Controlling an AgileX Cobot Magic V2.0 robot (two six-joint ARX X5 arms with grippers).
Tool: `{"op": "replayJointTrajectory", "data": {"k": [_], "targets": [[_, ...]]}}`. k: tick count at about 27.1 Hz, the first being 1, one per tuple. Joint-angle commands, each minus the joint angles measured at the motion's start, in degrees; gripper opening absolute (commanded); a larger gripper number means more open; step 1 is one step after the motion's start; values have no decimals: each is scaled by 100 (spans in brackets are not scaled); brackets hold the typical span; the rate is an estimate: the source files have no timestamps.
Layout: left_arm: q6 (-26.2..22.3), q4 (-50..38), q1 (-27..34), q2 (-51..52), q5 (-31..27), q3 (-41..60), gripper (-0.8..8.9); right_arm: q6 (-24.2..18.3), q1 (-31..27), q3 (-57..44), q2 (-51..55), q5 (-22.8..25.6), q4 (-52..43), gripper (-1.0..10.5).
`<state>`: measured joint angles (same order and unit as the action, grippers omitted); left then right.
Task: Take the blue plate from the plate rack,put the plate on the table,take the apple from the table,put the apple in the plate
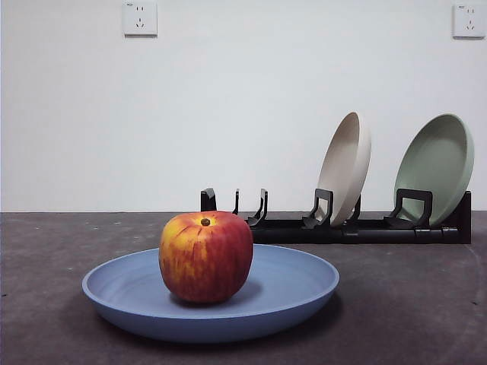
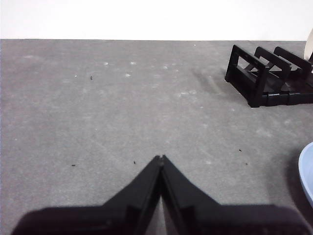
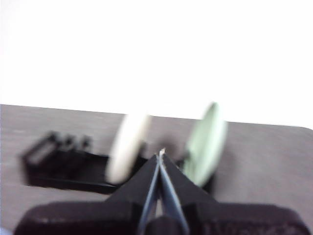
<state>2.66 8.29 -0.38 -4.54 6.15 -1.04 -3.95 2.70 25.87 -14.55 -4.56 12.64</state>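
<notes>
White wall and grey table are all that frame your work now. Start at the jaws: your left gripper has its jaws pressed together on nothing, hanging over bare table, with the empty end of the rack off beyond it and a sliver of the plate just at the picture's edge. Your right gripper is likewise closed and empty; its view is blurred, but you can make out the rack with the beige plate and the green plate beyond its tips.

Taking the rack as your landmark: the plate lies flat on the table in front of it, well clear, and the apple sits upright in the plate, a little off centre, stem dimple up. Behind, the beige and green plates lean in the rack's far slots, and its near slots stand empty.

By my reading, every step is done: plate down, apple in it. Neither arm shows in the front view, so your next move calls for nothing beyond keeping both arms clear.
</notes>
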Motion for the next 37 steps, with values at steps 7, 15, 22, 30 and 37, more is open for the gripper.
{"op": "replayJointTrajectory", "data": {"k": [7, 15, 22, 30, 37], "targets": [[33, -20, 20, 2, 4, 57, -3, -127, -503, -1655, 824, 46, -413, 1], [35, -20, 20, 2, 4, 57, -3, -79, -492, -2201, 1412, 127, -645, 1], [33, -20, 20, 2, 7, 57, -3, -68, -492, -2291, 1412, 267, -544, 1], [35, -20, 20, 2, 4, 57, -3, -4, -321, -2446, 1412, 264, -317, 1], [33, -20, 20, 2, 4, 57, -3, 122, -271, -2507, 1412, 310, -192, 1]]}}
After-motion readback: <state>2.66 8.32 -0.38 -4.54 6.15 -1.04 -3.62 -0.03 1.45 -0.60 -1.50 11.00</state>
